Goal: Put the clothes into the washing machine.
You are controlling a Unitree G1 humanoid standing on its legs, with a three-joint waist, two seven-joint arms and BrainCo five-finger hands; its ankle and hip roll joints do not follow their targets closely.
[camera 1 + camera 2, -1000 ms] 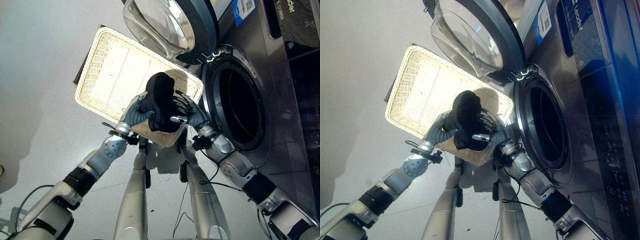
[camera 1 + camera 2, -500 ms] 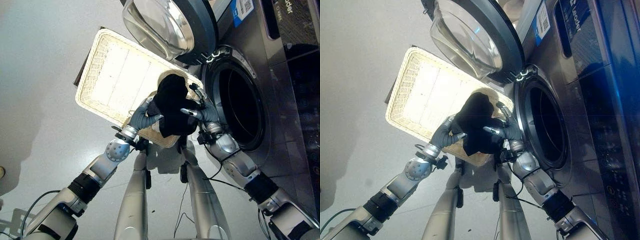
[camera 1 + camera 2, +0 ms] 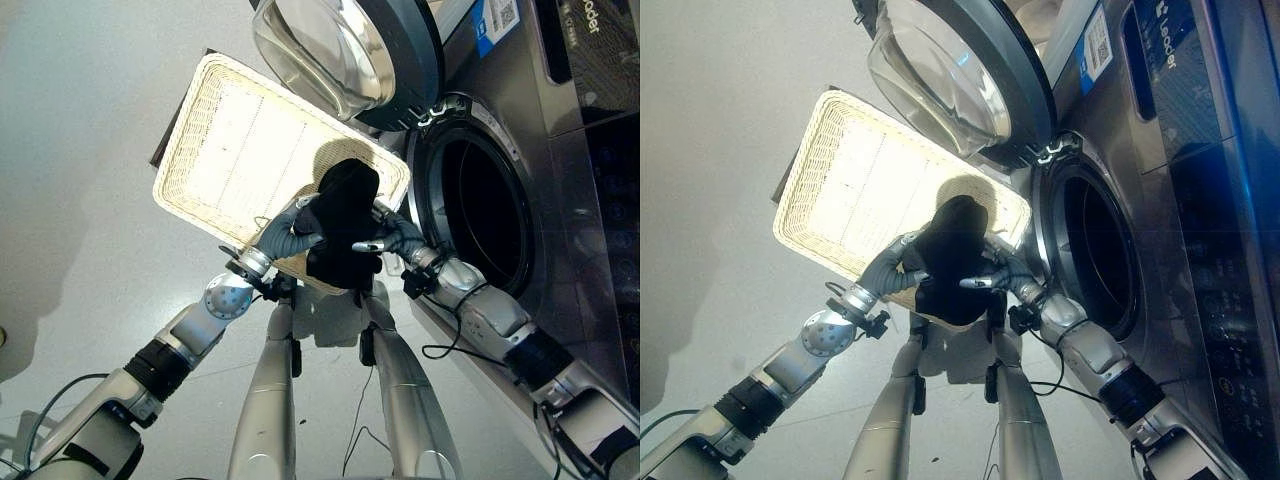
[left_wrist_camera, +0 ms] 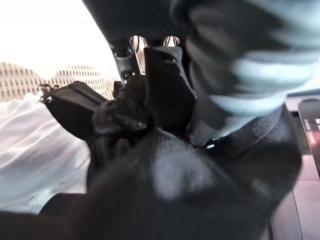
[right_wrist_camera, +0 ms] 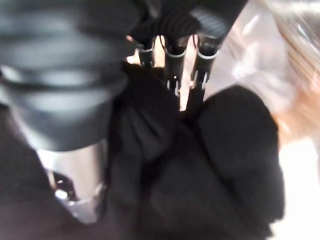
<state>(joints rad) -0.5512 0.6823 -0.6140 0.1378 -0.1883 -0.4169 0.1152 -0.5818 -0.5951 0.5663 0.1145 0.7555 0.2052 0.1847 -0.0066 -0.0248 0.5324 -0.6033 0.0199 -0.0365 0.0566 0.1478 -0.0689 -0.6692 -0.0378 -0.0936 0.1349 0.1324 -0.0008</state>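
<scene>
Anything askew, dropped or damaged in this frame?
Nothing stands out. The black garment is bunched between the left hand and the right hand, above the near corner of the wicker basket. The washing machine has its door swung open and its drum opening is unobstructed.

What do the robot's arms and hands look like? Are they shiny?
Yes, shiny silver-grey tubes with round metal joints and black bands near the bottom. The left hand and the right hand have dark fingers with silver tips, and a dark ribbed cover wraps each wrist.
</scene>
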